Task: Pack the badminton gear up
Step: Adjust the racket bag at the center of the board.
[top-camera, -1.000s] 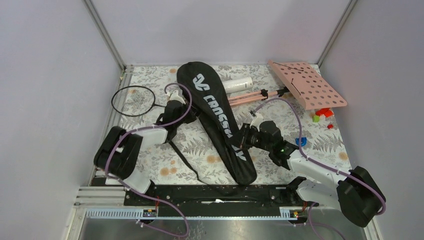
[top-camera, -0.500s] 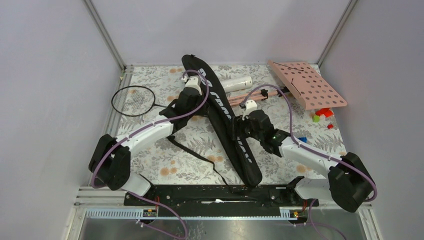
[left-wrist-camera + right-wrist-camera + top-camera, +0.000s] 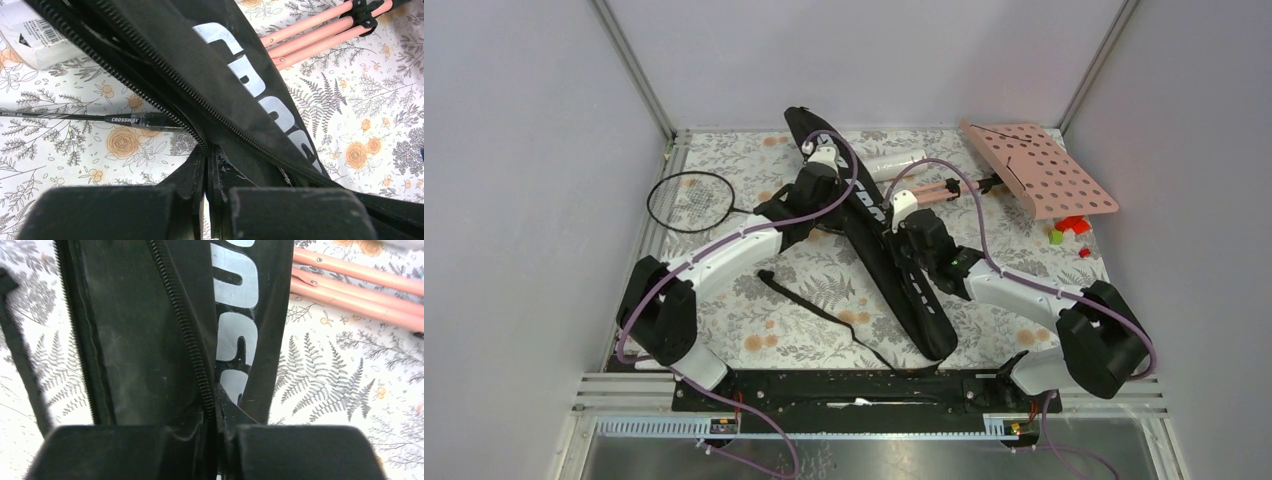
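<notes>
Top external view: the bag (image 3: 916, 312) is tipped up on its long edge and lies slantwise across the table (image 3: 724, 330), with its wide end at the back and its narrow end near the arm bases. Both arms hold it.

The main danger is a slip. Each gripper has only a thin strip of cloth beside the zipper, so if the arms pull in different directions an edge can come out of one pinch and the bag will fall flat. Each pinch takes one lip of the opening. If it took both, the mouth would not open for the racket (image 3: 689, 200). The racket's thin shaft (image 3: 125, 120) runs up to the bag's lower edge, so moving the bag could drag it. The white tube (image 3: 894, 163) and the pink stand legs (image 3: 320, 35) lie just behind the bag and could be pushed.

The left gripper (image 3: 206, 152) is pressed together on the zipper edge near the wide end, and the bag rises in front of its fingers. The right gripper (image 3: 216, 407) pinches the opposite zipper edge near the middle, beside the white letters. The strap (image 3: 824, 312) trails loose on the table in front.
</notes>
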`<state>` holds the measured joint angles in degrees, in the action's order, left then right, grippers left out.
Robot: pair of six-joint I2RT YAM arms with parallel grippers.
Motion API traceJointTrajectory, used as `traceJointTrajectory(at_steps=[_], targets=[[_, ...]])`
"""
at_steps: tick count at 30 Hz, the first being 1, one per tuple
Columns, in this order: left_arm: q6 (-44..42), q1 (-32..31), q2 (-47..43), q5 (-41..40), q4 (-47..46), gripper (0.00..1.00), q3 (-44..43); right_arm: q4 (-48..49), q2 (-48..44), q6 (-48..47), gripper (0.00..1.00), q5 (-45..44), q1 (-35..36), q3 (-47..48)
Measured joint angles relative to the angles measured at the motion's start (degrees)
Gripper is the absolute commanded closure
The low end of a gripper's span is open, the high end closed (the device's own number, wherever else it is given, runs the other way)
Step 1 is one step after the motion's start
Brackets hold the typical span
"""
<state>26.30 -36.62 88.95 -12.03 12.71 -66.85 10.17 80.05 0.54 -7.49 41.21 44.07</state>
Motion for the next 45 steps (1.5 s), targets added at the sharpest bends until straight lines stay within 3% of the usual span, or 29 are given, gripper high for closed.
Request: traceJointTrajectory(at_steps=[5,10,14,18,19,20,24,29,33,36,40,45], targets=[[-1.4,-0.5,4.2,-0.9,4.8,1.00,-6.7,-1.0,-1.8,3.5,1.00,-2.1,0.0,0.1],[-3.0,-1.1,10.0,-0.8,9.1,0.99,-15.9,-4.6,-10.6,13.0,1.00,-3.5,-2.1,-0.8],[-4.7,-1.0,14.4,-0.8,10.0,0.66,-22.7,-6.8,-18.1,20.3,1.00,-2.6,-7.8,-4.1],[-5.4,-0.9,16.9,-0.2,10.1,0.23,-26.2,-8.4,-18.6,23.8,1.00,-2.5,-10.4,-5.5],[-5.8,-0.9,17.0,-0.2,10.1,0.04,-26.3,-8.4,-18.3,24.1,1.00,-2.5,-10.5,-5.8],[-5.7,-0.9,17.1,0.0,10.2,0.02,-26.3,-8.3,-17.7,24.5,1.00,-2.4,-10.6,-6.0],[-4.9,-0.6,16.2,-0.7,9.0,0.01,-23.2,-7.0,-14.6,26.2,1.00,-0.9,-10.9,-6.0],[-1.6,2.0,9.8,-1.7,7.7,0.01,-10.8,-4.6,-11.4,27.9,1.00,2.8,-11.0,-6.1],[4.0,8.4,0.9,-3.2,6.5,0.01,0.5,-3.4,-9.8,28.3,1.00,4.9,-11.2,-6.1],[10.4,15.6,-2.3,-3.6,6.4,0.01,3.9,-2.8,-9.0,28.5,1.00,5.7,-11.3,-6.1],[18.2,23.5,3.0,-2.8,7.6,0.01,1.7,-1.7,-8.7,28.7,1.00,6.7,-11.3,-6.1],[26.1,26.8,18.2,-1.9,13.8,0.01,-8.2,-1.2,-8.7,28.2,1.00,7.0,-11.4,-6.1]])
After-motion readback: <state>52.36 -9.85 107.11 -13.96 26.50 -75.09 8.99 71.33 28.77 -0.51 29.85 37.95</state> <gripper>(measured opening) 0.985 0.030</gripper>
